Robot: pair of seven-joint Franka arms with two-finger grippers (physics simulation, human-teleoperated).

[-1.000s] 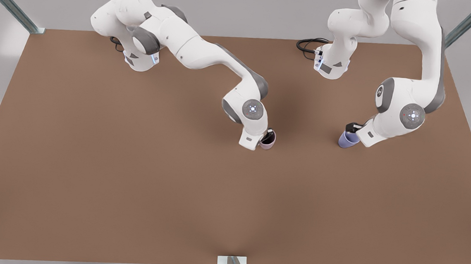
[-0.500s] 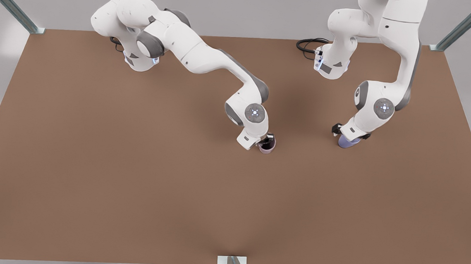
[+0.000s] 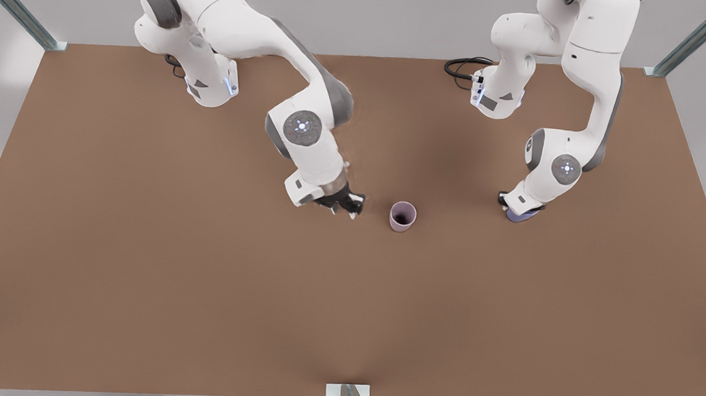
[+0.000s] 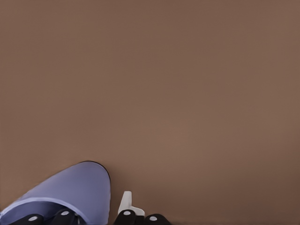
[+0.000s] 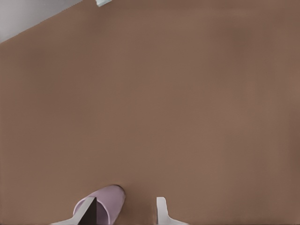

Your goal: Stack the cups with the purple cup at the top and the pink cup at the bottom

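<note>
The left tool [image 4: 101, 213] has one finger [image 4: 125, 204] beside the purple cup [image 4: 70, 192], above the brown bench [image 4: 187, 93].

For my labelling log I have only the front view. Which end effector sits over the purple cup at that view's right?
Observer: The left end effector. Its wrist view shows the purple cup right beside it.
Operator: And the one near the pink cup, is it open?
Observer: Yes. The right wrist view shows the right end effector with its fingers apart, and the pink cup showing past one of them.
</note>
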